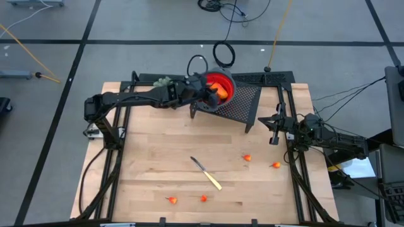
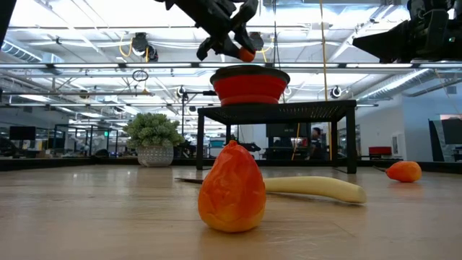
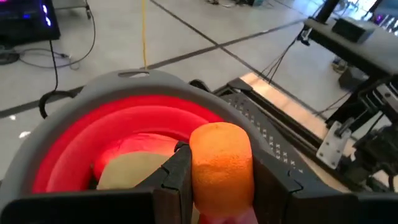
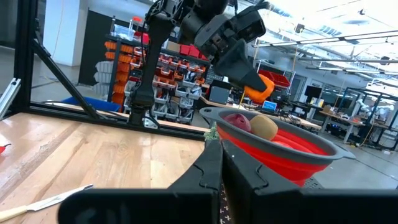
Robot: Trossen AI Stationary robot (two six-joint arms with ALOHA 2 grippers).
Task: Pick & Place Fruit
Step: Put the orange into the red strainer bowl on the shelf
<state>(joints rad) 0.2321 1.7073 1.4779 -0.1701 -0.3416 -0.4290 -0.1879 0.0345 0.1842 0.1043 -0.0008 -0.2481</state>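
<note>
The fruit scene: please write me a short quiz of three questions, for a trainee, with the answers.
1. True or false: the left gripper holds an orange fruit piece above the red bowl.
2. How many small orange fruit pieces lie on the wooden table in the high view?
A) two
B) four
C) six
3. Fill in: the bowl stands on a black mesh ____.

Key:
1. True. The fingers clamp the piece over the bowl.
2. B. Two lie near the front edge and two towards the right side, around the knife.
3. Stand. The right gripper waits beside it.
</note>
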